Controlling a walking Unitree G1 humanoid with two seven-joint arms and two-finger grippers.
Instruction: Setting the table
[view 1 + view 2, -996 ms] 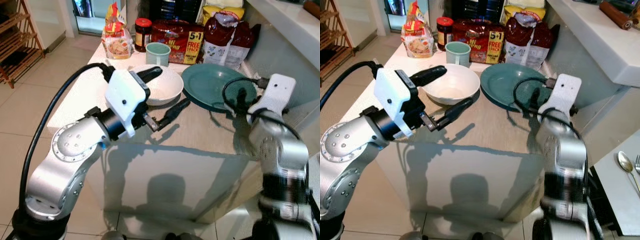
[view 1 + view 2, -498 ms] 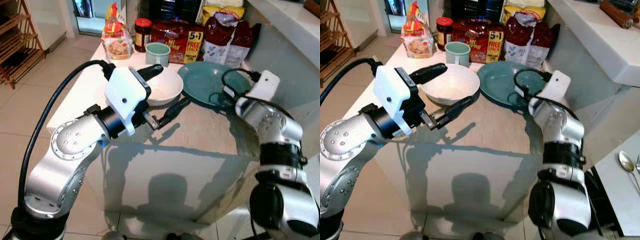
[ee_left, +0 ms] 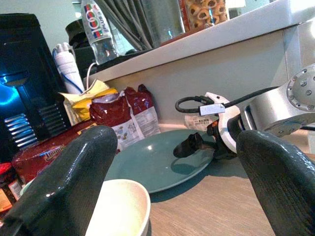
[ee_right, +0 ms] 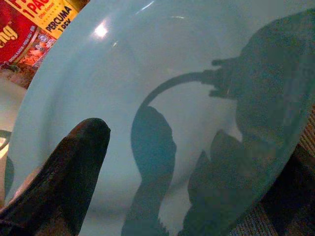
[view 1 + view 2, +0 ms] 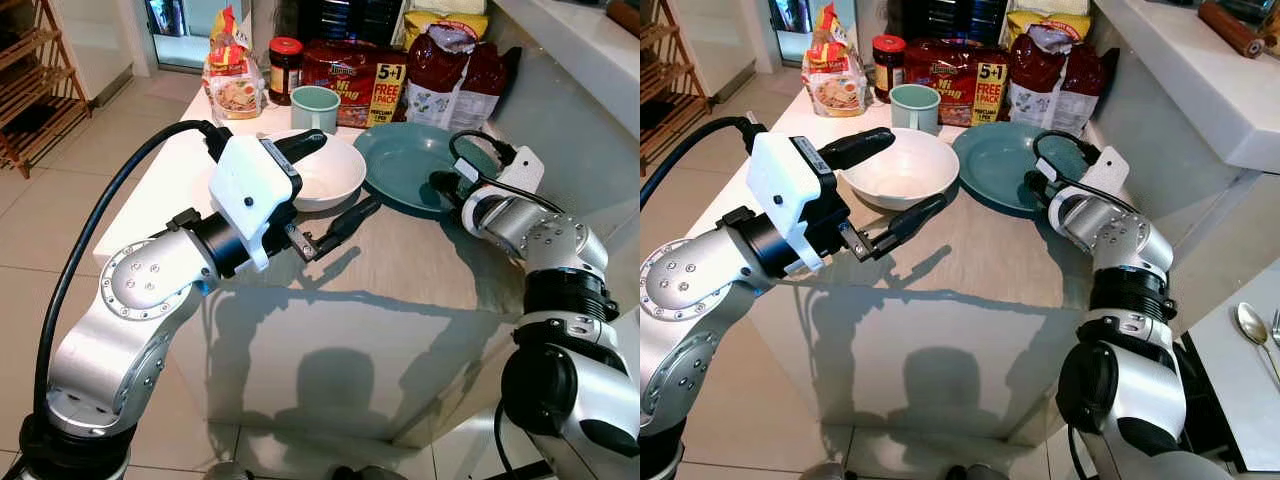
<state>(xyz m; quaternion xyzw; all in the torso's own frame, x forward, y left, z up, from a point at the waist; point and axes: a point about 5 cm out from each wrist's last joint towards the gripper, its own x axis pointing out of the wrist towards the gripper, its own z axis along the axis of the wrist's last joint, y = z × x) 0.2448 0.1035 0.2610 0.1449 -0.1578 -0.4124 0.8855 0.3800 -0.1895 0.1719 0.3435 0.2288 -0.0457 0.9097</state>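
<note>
While the teal plate (image 5: 1002, 163) lies flat on the tabletop (image 5: 970, 255) just beside the white bowl (image 5: 902, 166), the right claw (image 5: 1032, 186) reaches low over its near rim, forearm bent inward, finger spread unclear. 1 s ago that wrist stood higher and farther right. The left claw (image 5: 335, 185) hovers spread wide, 1 finger over the bowl, 1 beside it, unchanged.

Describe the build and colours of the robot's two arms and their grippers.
Both arms are silver metal with rounded, bolted joints and black bands. Each wrist carries a white plastic housing fed by a looping black cable. The left gripper and right gripper each have two long, glossy black fingers with a finely textured surface.
</note>
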